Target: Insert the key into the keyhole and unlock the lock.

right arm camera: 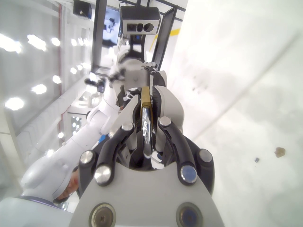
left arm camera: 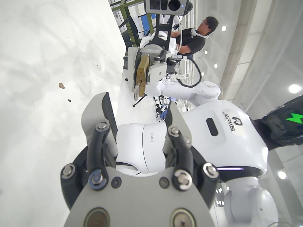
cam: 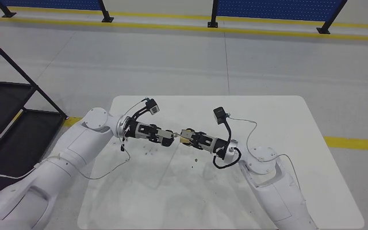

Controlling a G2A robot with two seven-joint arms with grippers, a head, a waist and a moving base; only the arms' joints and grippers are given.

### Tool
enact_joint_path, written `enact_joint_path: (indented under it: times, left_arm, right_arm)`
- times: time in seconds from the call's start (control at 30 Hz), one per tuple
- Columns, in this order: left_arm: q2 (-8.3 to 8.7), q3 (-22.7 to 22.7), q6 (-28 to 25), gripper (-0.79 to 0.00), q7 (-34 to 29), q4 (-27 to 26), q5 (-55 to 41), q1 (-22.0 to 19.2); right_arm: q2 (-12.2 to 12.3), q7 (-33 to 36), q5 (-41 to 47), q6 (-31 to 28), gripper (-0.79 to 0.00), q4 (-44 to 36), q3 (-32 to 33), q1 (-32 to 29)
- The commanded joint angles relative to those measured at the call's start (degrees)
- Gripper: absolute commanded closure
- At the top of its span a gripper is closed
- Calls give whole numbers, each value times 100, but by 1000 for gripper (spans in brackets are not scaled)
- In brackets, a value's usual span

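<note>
My right gripper (cam: 185, 137) is held above the middle of the white table (cam: 276, 121), shut on a brass padlock (left arm camera: 142, 70). In the right wrist view the padlock's brass body (right arm camera: 146, 100) sits between the fingers, and its silver shackle (right arm camera: 146, 128) points back toward the wrist. A silver key (left arm camera: 136, 93) sticks out of the padlock's end that faces the left arm. My left gripper (left arm camera: 139, 112) is open with nothing between its fingers, a short gap from the key. In the top view the left gripper (cam: 170, 138) faces the padlock (cam: 184, 135) head-on.
Small brown scraps (left arm camera: 61, 85) lie on the table under the grippers, and one scrap (right arm camera: 279, 152) shows in the right wrist view. A black rack (cam: 17, 115) stands on the floor off the table's left side.
</note>
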Motion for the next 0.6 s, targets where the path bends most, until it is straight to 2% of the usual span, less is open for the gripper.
enact_joint_path:
  times: [0.0,0.3,0.57]
  left_arm:
    - [-29,-13,5,-366,-4,22,36,-3]
    - [-140,-138,68,-369,-68,36,122,26]
    - [-217,-274,97,-308,-97,32,185,85]
  right_arm:
    - [0,0,0,0,0,0,0,0]
    - [0,0,0,0,0,0,0,0]
    - [0,0,0,0,0,0,0,0]
